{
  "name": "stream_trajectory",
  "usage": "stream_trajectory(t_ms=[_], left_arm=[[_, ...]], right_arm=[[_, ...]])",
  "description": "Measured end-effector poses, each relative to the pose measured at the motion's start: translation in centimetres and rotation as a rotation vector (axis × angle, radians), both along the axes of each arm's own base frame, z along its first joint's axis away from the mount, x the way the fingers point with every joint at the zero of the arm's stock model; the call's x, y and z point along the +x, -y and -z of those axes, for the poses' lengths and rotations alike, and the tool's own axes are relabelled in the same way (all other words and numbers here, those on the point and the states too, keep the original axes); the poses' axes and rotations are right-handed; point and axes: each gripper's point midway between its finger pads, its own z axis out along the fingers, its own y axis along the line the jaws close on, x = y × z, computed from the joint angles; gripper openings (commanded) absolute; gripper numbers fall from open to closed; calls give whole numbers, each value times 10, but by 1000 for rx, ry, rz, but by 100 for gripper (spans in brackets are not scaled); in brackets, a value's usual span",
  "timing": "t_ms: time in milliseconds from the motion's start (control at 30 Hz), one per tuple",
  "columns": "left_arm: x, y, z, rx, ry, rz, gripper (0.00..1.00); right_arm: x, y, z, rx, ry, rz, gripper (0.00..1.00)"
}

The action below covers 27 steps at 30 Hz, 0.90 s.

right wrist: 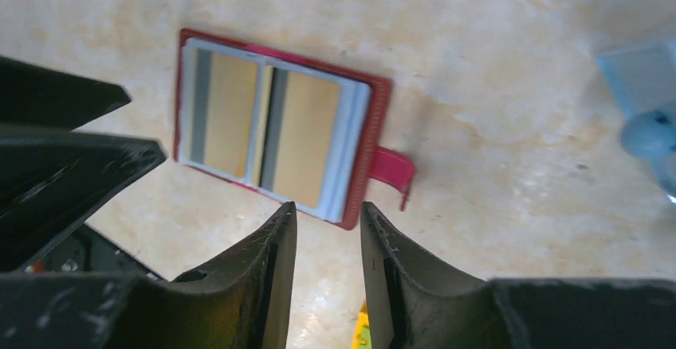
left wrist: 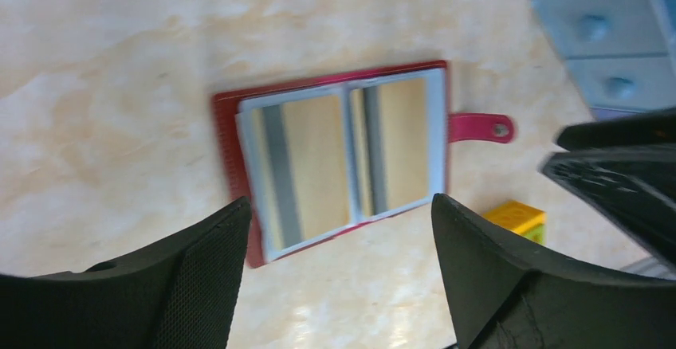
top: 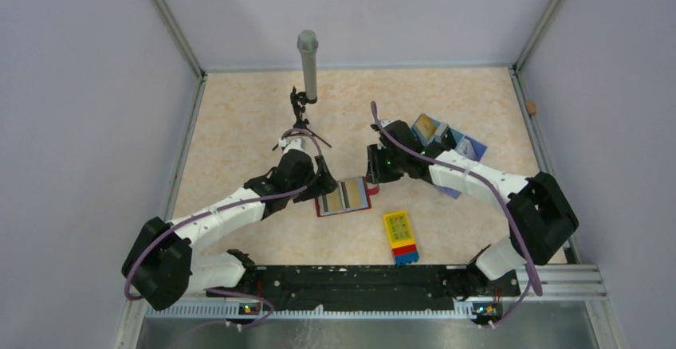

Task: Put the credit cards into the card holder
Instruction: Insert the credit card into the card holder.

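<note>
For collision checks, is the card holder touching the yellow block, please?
Apart. The top view shows bare table between the card holder and the yellow block.

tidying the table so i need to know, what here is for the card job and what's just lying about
Job: card holder, lying open; gold cards in its pockets.
Lying about: yellow, red and blue block; light-blue tray; grey cylinder.

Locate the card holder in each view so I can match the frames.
Top external: the card holder lies open just below the picture's centre.
Left wrist: it fills the middle of the picture, open, gold cards showing in both halves.
Right wrist: it sits left of centre in the upper half, open.
Shared landmark: the red closure tab, sticking out of the holder's right edge in every view.
</note>
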Motion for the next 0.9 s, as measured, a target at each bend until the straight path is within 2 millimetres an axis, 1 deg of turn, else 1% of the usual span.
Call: stream_trajectory(t_ms=[67,133,200,267,367,467,667,800,900], left_arm=[[-4,-14,14,31,-33,-27,78],[-10,-29,30,66,-76,-53,77],[-16,-37,41,88,-107,-69,75],[-20,-42,47,101,-127,-75,73],[-20,-46,51,105,-139,-88,70],[-20,-48,53,109,-145,-94,68],[-22,-50,61,121,-167,-98,66],[-22,-49,62,122,-171,-97,64],[-21,-49,62,119,-168,-97,63]], right_arm=[[-3,-11,-3,50,-15,-29,33],[-7,-19,0,88,-40,-53,32],[-11,-23,8,103,-70,-68,32],[-14,-26,17,106,-100,-75,32],[-18,-30,33,104,-147,-82,32],[-20,-32,44,105,-180,-88,30],[-21,-35,52,105,-199,-88,30],[-20,-34,56,97,-202,-83,30],[-20,-33,62,84,-213,-78,30]])
